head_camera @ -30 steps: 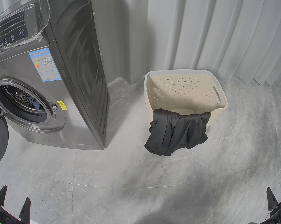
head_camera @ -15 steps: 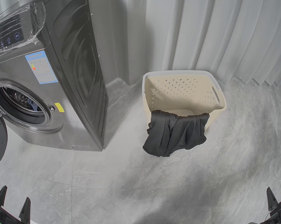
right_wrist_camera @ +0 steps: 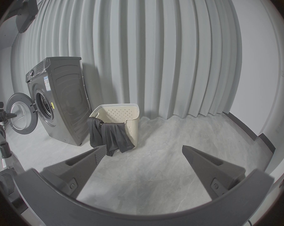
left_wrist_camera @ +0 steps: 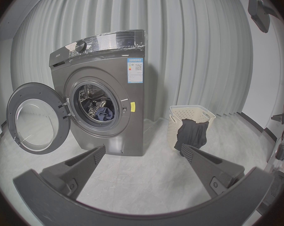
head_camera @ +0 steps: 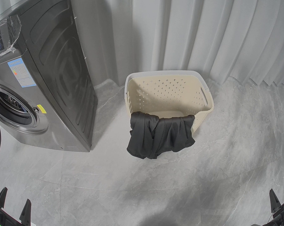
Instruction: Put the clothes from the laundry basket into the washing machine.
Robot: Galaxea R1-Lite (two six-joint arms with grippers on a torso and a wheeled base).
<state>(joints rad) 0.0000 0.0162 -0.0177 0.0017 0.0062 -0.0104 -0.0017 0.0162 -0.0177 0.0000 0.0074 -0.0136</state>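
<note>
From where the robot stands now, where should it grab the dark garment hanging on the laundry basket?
Grip the dark garment at the bunched fold lying over the near rim of the laundry basket, coming down from above on the robot's side. Most of the cloth hangs outside the wall, so lifting probably frees it.

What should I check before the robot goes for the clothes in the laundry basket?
1. The washing machine door is open: ok.
2. The drum has room: ok, a blue garment inside, space left.
3. The dark garment is graspable: ok, draped over the laundry basket's front rim.
4. The left gripper and right gripper are open, empty: ok.
5. Both are close to the garment: not ok, bare floor lies between.
6. More clothes in the basket: cannot tell, the garment hides part of its bottom.
</note>
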